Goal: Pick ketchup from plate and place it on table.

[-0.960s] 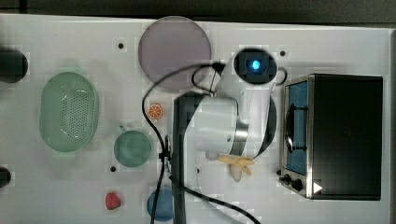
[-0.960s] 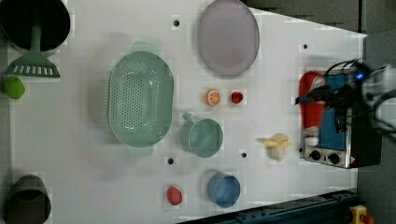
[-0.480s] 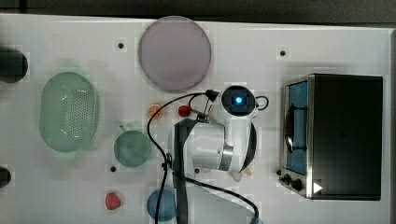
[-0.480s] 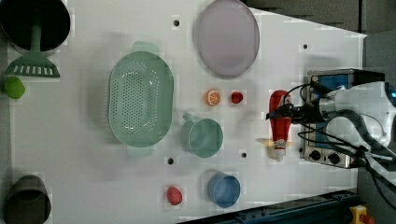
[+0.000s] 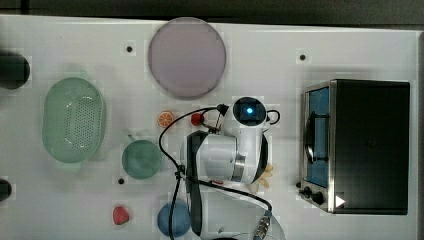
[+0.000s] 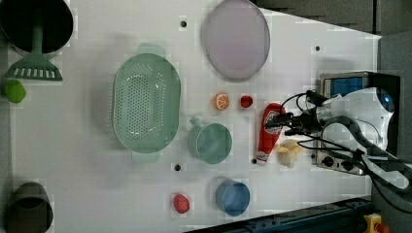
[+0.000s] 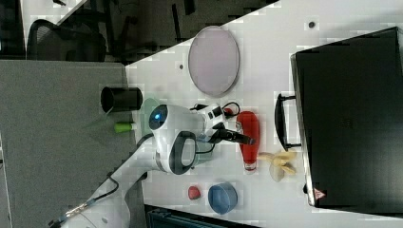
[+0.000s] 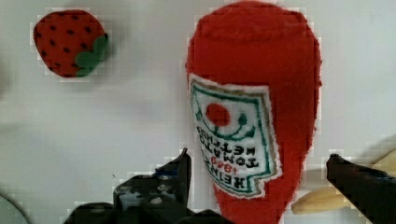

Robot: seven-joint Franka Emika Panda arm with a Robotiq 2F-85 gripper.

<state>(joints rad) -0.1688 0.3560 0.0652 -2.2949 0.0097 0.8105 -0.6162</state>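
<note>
The ketchup (image 6: 268, 132) is a slim red bottle with a white-and-dark label, lying flat on the white table (image 6: 97, 184) between the green cup and the oven. It also shows in the right view (image 7: 248, 137) and the wrist view (image 8: 252, 93). My gripper (image 8: 261, 172) hovers just above it, open, with one dark finger (image 8: 180, 175) on each side of the bottle and a gap at the other finger (image 8: 355, 179). From the left view, the gripper (image 6: 283, 121) sits over the bottle's upper part. The greyish-pink plate (image 5: 186, 57) lies bare at the back.
A small red fruit (image 5: 197, 119) and an orange slice (image 5: 165, 119) lie beside the bottle. A green cup (image 5: 142, 159), blue bowl (image 5: 172, 219) and green basket (image 5: 73, 119) stand on the top view's left. A black oven (image 5: 367, 145) and yellow banana (image 6: 290, 151) lie close by.
The arm swung away from the oven toward the table's middle with the ketchup and came down. The jaws have opened, and the bottle now lies on the table.
</note>
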